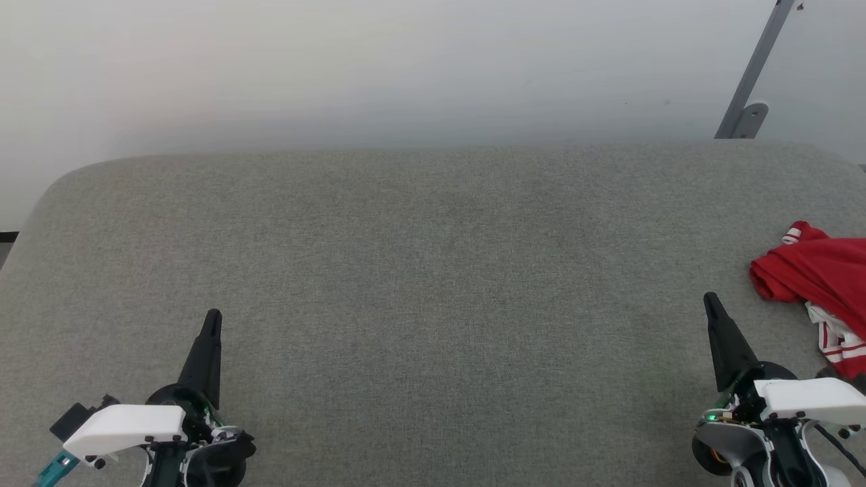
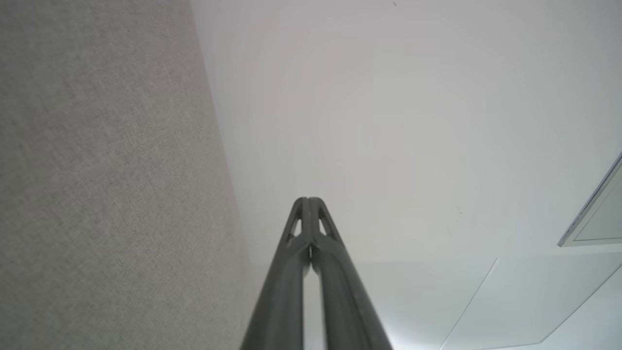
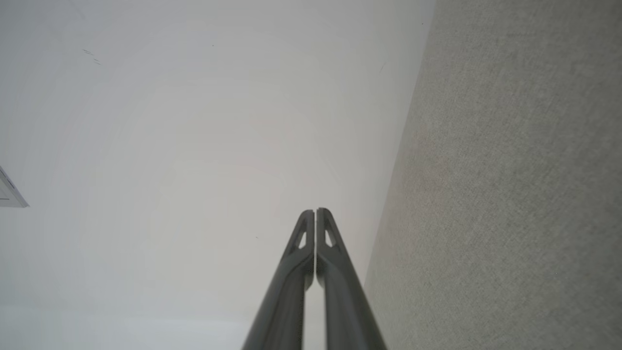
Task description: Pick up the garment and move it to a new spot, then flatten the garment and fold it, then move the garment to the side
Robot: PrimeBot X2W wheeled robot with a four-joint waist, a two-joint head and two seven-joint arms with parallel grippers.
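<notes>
Left gripper (image 1: 212,318) and right gripper (image 1: 710,299) are both pinched closed and empty; grabbing the bunched red jersey (image 1: 822,274), seemingly partly out of frame, may catch one layer only.

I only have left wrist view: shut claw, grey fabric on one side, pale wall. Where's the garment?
Observer: Head view shows the garment crumpled at the right edge of the grey padded surface, partly cut off by the frame.
Operator: Which claw is nearer?
Observer: The right claw. In head view its tip sits just left of the red heap, with a gap of bare fabric between them.
Operator: Is it open?
Observer: No. Right wrist view shows its fingers pressed together, with nothing between them.
</notes>
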